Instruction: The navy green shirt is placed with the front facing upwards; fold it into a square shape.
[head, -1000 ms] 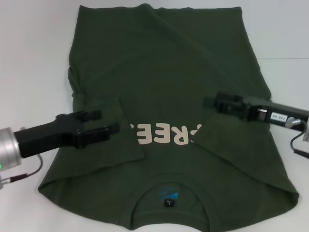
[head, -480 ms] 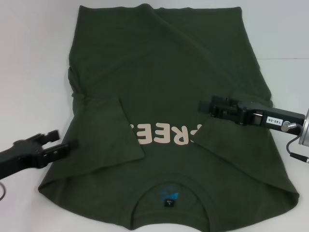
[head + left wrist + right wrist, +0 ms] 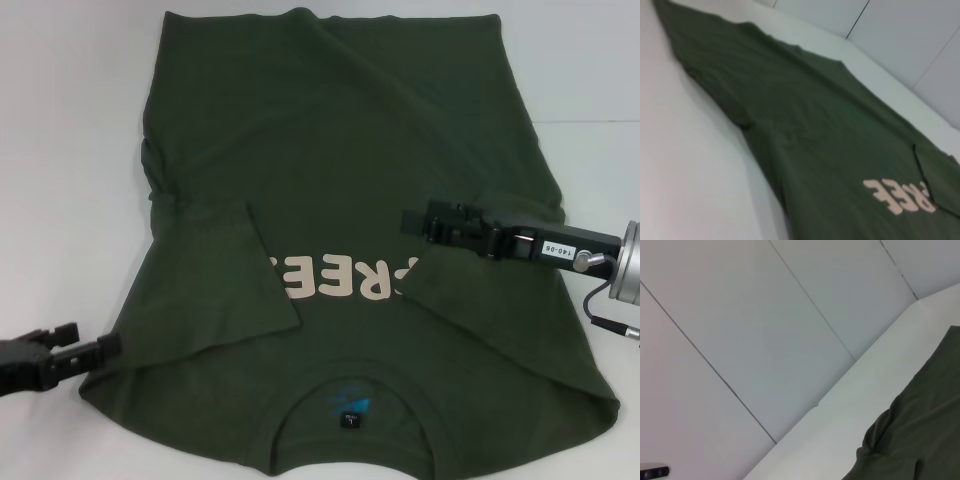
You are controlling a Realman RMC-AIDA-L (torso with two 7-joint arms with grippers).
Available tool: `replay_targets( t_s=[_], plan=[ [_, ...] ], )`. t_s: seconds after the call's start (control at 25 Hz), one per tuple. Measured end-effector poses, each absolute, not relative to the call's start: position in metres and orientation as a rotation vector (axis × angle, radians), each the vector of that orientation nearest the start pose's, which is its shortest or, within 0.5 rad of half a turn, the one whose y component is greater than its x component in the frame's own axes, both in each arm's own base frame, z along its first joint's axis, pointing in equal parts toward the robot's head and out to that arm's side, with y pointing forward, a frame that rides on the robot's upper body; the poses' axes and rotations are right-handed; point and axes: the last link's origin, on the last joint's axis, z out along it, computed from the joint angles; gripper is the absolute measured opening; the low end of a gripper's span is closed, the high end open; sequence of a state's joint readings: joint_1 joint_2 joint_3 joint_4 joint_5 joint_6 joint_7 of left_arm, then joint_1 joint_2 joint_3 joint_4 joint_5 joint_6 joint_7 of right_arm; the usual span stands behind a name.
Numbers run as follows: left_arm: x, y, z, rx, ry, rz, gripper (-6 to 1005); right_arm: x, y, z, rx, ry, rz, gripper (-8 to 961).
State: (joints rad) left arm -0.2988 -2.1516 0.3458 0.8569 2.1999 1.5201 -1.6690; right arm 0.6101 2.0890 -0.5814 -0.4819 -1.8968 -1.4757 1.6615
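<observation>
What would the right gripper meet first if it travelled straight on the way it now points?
Judging from the head view, the right gripper points across the navy green shirt past the cream lettering; it seems to hover above, so likely only cloth lies ahead. Height is unclear.

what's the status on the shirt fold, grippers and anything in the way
Left gripper open, off the shirt's left edge. Right gripper above folded right sleeve. Navy green shirt flat, both sleeves folded in, body unfolded. Nothing in the way.

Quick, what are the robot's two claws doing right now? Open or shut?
Left gripper: open, holding nothing, by the navy green shirt's left edge.
Right gripper: cannot be told, above the shirt.
</observation>
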Motion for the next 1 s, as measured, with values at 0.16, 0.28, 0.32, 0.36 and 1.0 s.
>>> replay_targets(
  t_s=[0.16,0.28,0.32,0.36,1.0],
  plan=[
    [-0.3626,0.2596,0.0387,-2.216,-1.28,-0.574,860,0.2438,0.3522,-0.0149,-2.496,1.16,1.021,915],
    [-0.3646,0.2577,0.0372,-2.224,-1.29,-0.549,860,0.243,0.3528,-0.0149,-2.497,1.157,1.022,915],
    [-0.3648,0.2573,0.037,-2.226,-1.292,-0.545,860,0.243,0.3528,-0.0149,-2.497,1.157,1.022,915],
    [-0.3649,0.2568,0.0365,-2.23,-1.293,-0.542,860,0.243,0.3529,-0.0148,-2.497,1.157,1.022,915],
    [-0.3666,0.2545,0.0316,-2.258,-1.326,-0.491,860,0.242,0.3546,-0.0129,-2.494,1.165,1.024,916]
  ],
)
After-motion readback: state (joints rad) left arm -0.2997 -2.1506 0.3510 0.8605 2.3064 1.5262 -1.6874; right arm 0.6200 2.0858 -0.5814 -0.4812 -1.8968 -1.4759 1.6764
